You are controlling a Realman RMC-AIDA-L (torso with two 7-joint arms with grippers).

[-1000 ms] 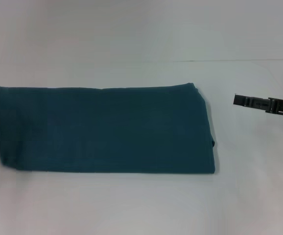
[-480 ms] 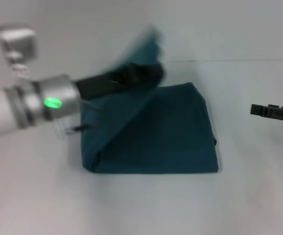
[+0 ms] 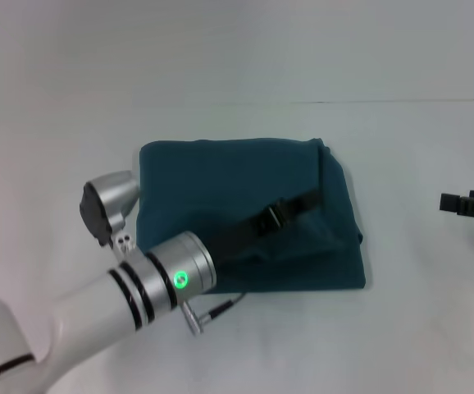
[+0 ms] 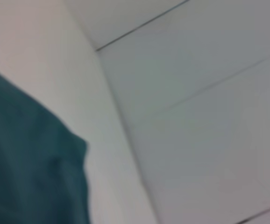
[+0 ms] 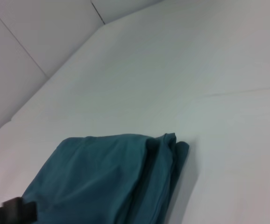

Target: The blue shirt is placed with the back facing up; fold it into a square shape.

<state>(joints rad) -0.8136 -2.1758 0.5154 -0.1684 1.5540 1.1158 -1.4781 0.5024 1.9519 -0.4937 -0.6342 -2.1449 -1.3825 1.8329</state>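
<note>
The blue shirt (image 3: 245,176) lies on the white table as a folded, roughly square stack of layers, its edges bunched on the right side. My left arm reaches across it from the lower left. The left gripper (image 3: 312,198) rests low on the top layer near the shirt's right edge, opening to release the cloth it carried over. A corner of the shirt (image 4: 27,168) shows at the left edge of the left wrist view. The right gripper (image 3: 467,203) hovers off to the right, apart from the cloth. In the right wrist view, the folded shirt (image 5: 111,177) shows stacked edges.
The white table (image 3: 245,345) extends all around the shirt. A seam line (image 3: 401,102) crosses its far part. White wall panels (image 4: 195,70) stand behind the table.
The left gripper swung the shirt's left half up and over to the right and laid it down, so the long strip is now a square stack. The right gripper drew back to the right.
</note>
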